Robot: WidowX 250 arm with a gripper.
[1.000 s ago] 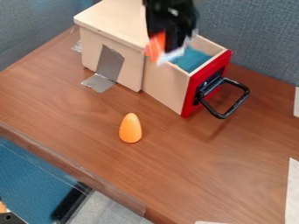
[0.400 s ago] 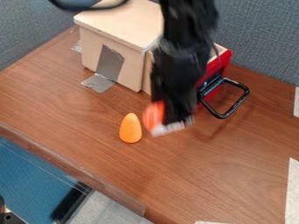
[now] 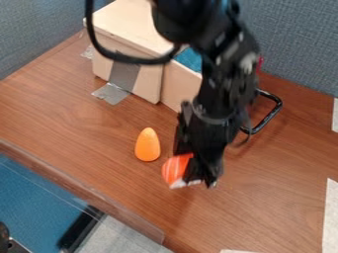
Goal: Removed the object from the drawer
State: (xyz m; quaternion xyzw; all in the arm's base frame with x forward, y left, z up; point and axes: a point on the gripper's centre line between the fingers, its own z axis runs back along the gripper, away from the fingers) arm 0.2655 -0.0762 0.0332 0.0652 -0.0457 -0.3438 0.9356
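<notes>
The black gripper [image 3: 196, 179] hangs low over the table in front of the drawer, shut on an orange and white object [image 3: 176, 170] that sticks out on its left side. Behind the arm, the drawer [image 3: 180, 85] is pulled out of the wooden box [image 3: 135, 27]. Blue material lines the drawer's inside. The arm hides most of the drawer's red front, and part of the black handle [image 3: 269, 114] shows to the right. Whether the held object touches the table I cannot tell.
An orange egg-shaped thing [image 3: 147, 145] stands on the wooden table [image 3: 86, 143], just left of the held object. Silver tape [image 3: 112, 93] runs from the box to the table. A clear raised strip [image 3: 92, 197] borders the front left edge.
From above the drawer, the gripper has moved forward and down over the table with the orange and white object. The egg-shaped thing and the drawer have stayed put.
</notes>
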